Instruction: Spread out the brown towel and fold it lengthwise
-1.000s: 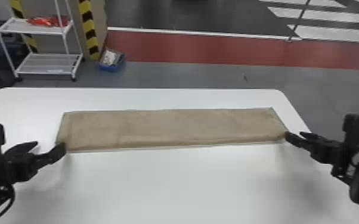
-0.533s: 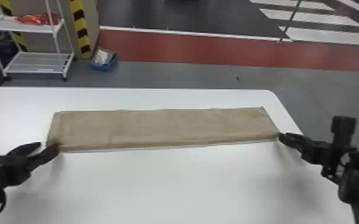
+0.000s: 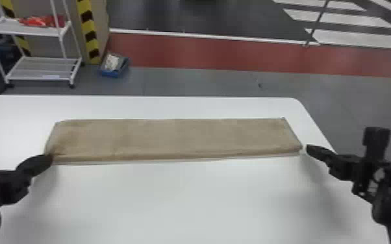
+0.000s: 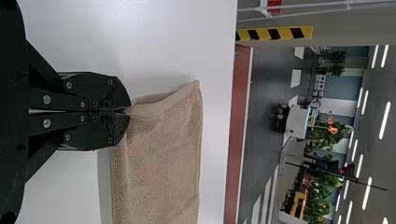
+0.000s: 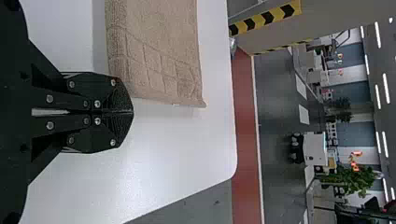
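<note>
The brown towel (image 3: 178, 138) lies flat on the white table in a long folded strip, running left to right. In the head view my left gripper (image 3: 50, 159) is at its near left corner. The left wrist view has the left gripper (image 4: 127, 111) shut on that corner of the towel (image 4: 163, 158), which is pinched into a small raised crease. Just off the near right corner is my right gripper (image 3: 308, 149). In the right wrist view, the right gripper (image 5: 132, 112) is shut with nothing between its fingers, close beside the towel's end (image 5: 159, 60).
Bare white tabletop (image 3: 185, 201) stretches in front of the towel, with a narrower strip behind it up to the far edge. Beyond the table, a white shelf rack (image 3: 42, 68) and a blue box (image 3: 113, 66) stand on the floor.
My left gripper's fingers, apart before, have shut on the towel corner. The right gripper's fingers have also come together beside the other corner. The head view has shifted slightly; the towel keeps its shape.
</note>
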`<action>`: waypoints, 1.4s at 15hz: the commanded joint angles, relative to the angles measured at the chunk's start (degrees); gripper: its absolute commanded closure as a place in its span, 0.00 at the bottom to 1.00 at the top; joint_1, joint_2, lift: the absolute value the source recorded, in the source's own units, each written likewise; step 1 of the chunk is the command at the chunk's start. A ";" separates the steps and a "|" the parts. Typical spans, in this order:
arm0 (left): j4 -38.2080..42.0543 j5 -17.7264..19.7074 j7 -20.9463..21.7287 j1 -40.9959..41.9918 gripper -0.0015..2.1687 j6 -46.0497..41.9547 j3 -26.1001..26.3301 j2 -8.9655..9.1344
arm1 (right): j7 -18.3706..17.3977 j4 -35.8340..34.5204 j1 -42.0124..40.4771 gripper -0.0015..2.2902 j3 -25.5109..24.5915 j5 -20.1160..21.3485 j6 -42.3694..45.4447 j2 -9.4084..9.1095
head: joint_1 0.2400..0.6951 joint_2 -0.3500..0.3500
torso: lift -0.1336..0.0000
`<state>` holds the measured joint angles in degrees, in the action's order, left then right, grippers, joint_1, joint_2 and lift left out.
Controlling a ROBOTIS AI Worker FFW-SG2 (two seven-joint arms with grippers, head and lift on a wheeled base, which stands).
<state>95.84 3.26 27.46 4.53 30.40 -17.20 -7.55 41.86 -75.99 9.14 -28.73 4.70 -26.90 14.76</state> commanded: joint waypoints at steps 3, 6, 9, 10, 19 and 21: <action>3.21 0.00 0.05 3.03 0.88 0.15 -2.05 0.08 | 1.56 -7.25 -4.84 0.49 -0.36 -0.84 -3.47 -2.10 | 1.00 0.33 | 0.07; 5.67 0.00 0.23 5.66 0.88 0.32 -3.28 -0.01 | 2.61 -11.82 -8.88 0.49 -0.98 -3.74 -4.17 -2.90 | 1.00 0.36 | 0.07; 5.67 0.00 0.32 5.84 0.88 0.32 -4.07 -0.10 | 2.79 -12.96 -9.76 0.48 -1.42 -3.83 -4.00 -2.63 | 1.00 0.39 | 0.07; 5.58 -0.18 0.32 5.66 0.88 0.15 -4.07 -0.10 | 2.79 -12.43 -8.97 0.38 -1.42 -3.83 -3.29 -2.54 | 1.00 0.39 | 0.07; 3.03 -1.59 0.14 3.03 0.87 -0.20 -2.49 -0.10 | 3.40 -0.21 0.44 0.15 4.73 -2.07 0.92 -2.72 | 1.00 0.44 | 0.07; 2.42 -1.76 0.23 2.50 0.87 -0.56 -2.58 -0.28 | 3.32 0.05 0.88 0.27 5.52 -1.80 0.92 -2.72 | 1.00 0.45 | 0.07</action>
<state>98.64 1.61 27.61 7.39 30.04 -19.69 -7.70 45.23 -76.26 9.64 -23.78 2.69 -26.05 12.04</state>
